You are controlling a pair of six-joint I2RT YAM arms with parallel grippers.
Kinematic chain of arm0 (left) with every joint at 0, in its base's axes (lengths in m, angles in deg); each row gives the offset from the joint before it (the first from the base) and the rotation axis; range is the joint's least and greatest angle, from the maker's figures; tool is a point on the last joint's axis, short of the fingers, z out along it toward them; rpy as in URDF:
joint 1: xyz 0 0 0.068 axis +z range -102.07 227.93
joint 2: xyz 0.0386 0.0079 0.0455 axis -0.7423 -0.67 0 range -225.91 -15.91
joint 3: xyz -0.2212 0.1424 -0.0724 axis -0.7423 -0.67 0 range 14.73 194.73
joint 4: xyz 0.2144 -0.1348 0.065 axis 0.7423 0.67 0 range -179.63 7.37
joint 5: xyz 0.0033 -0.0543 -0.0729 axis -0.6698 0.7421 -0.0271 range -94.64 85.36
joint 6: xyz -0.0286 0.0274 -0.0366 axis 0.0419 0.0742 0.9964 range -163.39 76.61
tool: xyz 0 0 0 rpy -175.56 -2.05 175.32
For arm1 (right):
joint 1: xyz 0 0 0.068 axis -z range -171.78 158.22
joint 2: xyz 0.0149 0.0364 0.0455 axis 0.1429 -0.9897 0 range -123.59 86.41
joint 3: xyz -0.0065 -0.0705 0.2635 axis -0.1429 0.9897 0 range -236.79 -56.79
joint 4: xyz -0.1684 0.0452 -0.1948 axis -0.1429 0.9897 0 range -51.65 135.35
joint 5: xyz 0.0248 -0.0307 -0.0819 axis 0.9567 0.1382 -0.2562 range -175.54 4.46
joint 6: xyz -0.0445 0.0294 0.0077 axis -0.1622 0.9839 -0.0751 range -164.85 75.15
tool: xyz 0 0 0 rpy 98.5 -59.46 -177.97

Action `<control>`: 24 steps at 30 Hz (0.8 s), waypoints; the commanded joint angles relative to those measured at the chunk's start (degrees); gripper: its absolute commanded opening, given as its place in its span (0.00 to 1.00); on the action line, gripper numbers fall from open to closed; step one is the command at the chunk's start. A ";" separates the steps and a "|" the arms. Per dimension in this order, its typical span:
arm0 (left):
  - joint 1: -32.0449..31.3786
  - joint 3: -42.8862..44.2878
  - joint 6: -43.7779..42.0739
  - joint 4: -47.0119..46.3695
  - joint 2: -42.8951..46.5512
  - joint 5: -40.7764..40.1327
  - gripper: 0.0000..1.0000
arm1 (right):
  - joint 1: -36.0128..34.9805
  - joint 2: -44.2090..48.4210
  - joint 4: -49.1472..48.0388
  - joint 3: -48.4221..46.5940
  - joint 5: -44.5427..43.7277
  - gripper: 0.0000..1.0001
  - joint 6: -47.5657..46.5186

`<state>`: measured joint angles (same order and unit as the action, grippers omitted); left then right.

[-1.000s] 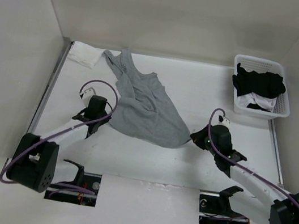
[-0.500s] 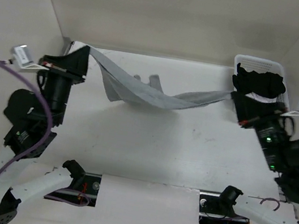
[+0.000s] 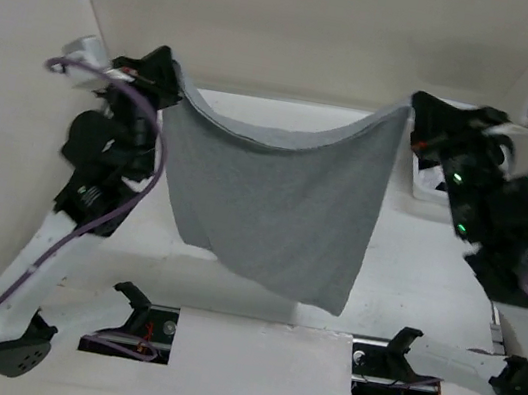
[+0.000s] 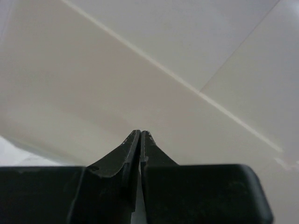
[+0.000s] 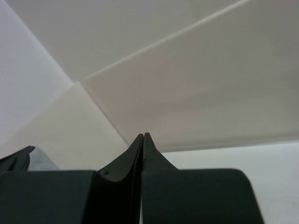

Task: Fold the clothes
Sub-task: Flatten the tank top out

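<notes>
Tank top: I see the grey tank top (image 3: 274, 199) up off the desk (image 3: 402, 282), hung in the air between my two arms like a sheet, in the middle of the top view.
Left jaws: pressed together on the upper left corner of the cloth, high on the left near the back wall. In the left wrist view the two tips meet with no gap that I can see.
Right jaws: closed tight on the upper right corner, high on the right. In the right wrist view the tips meet too, and a patch of grey cloth shows at the lower left.
Long axis: the held edge runs left to right from one pair of jaws to the other and sags in the middle. The rest of the cloth drops down toward the desk.
Facing: the broad flat side is turned to the near edge.
Lower edge: slanted, hanging lower on the right than on the left.
Which end is up: I cannot tell, as neither straps nor neck are in sight.
Arms: the left arm (image 3: 81, 197) rises along the left side and the right arm (image 3: 512, 229) along the right.
Contact: I cannot tell from above whether the lower edge touches the desk.
</notes>
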<state>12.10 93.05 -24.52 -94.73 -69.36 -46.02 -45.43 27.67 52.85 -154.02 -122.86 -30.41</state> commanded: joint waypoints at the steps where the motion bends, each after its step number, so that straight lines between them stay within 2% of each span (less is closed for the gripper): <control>1: 6.23 -6.15 7.45 3.86 -9.63 6.81 0.02 | 14.62 -7.68 2.81 3.88 19.24 0.00 9.53; 3: 13.26 -7.04 15.72 5.45 -14.03 14.28 0.01 | 22.02 -13.12 1.50 4.42 27.88 0.00 13.41; 6: 21.54 -3.11 22.25 5.72 -19.66 20.63 0.00 | 27.58 -22.96 0.87 -1.62 33.00 0.00 13.95; 12: 25.33 19.01 19.90 8.79 -29.68 22.84 0.00 | 30.84 -38.80 11.50 -31.48 34.33 0.00 12.72; 17: 27.61 28.89 19.53 9.50 -32.94 24.86 0.00 | 32.42 -47.50 19.85 -58.02 34.86 0.00 12.46; 19: 29.02 30.91 19.27 9.59 -33.21 25.48 0.00 | 33.30 -48.40 20.48 -62.10 35.65 0.00 12.81; 24: 30.87 32.33 18.66 9.59 -31.46 25.74 0.00 | 36.46 -45.94 19.68 -59.48 38.63 0.00 14.21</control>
<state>42.48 124.37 -5.46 -84.63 -102.15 -21.67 -10.57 -17.47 71.30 -214.24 -86.93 -17.56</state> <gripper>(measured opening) 0.018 0.005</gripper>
